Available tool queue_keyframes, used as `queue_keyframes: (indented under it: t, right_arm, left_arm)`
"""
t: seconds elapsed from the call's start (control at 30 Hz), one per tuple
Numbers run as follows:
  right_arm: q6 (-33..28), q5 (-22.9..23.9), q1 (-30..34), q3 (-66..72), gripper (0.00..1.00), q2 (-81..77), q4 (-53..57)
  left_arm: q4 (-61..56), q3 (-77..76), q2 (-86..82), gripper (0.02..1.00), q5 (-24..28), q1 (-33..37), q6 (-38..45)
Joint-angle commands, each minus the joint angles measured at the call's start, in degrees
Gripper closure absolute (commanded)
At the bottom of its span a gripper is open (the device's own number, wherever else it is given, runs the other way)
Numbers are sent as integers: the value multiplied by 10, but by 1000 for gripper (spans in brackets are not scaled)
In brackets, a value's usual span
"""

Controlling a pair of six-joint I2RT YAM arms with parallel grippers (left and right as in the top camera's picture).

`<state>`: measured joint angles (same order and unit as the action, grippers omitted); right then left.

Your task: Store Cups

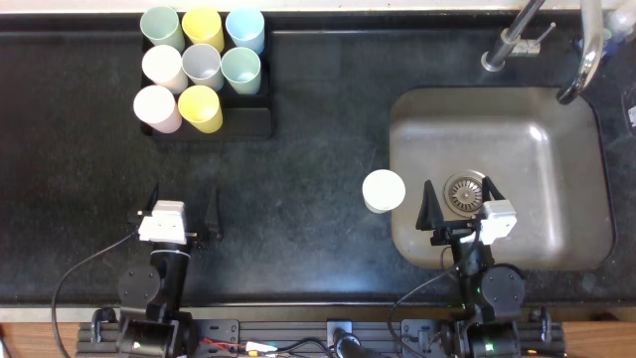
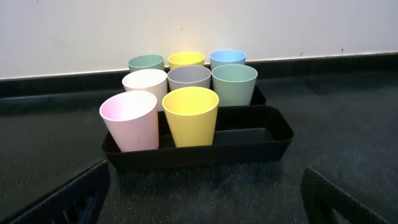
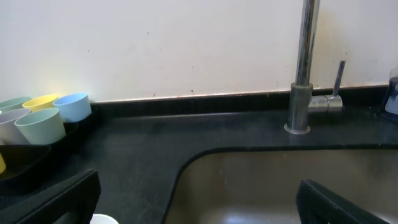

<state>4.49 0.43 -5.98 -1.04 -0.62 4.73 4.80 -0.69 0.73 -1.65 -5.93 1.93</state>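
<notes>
One sink (image 1: 556, 129) is sitting at the right of the counter (image 1: 318, 219). One black tray (image 1: 253, 124) at the back left is holding eight cups (image 1: 203, 65). The left gripper (image 1: 186, 194) near the tray and the right gripper (image 1: 459, 189) over the sink are both hanging released. One white cup (image 1: 384, 190) is standing on the counter, just beside the sink's left rim.

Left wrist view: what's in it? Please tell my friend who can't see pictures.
Eight pastel cups stand upright in a black tray on a dark counter, with the slot beside the front yellow cup empty. A white wall is behind; the left gripper is open in front of the tray.
</notes>
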Motion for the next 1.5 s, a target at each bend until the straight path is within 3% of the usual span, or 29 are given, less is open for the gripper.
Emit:
queue_keyframes:
  t: [0.03,0.53,0.63,0.8,0.9,1.0,1.1,1.5]
  right_arm:
    - [2,0,4,8,1,4,-3]
    - [2,5,4,7,3,4,-3]
    - [2,5,-6,-59,3,-1,17]
    - [19,-17,-11,-335,3,-145,222]
    - [19,-23,-24,-569,5,-372,439]
    - [-30,-19,-49,-671,3,-520,628]
    - [-63,-19,-59,-679,3,-599,713]
    - [-245,-62,-66,-679,3,-824,690]
  left_arm:
    - [0,2,-6,20,7,0,11]
    - [0,2,-6,20,7,0,11]
    - [0,2,-6,20,7,0,11]
    - [0,2,-6,20,7,0,11]
    - [0,2,-6,20,7,0,11]
    - [0,2,-6,20,7,0,11]
    - [0,2,-6,20,7,0,11]
    - [0,2,-6,20,7,0,11]
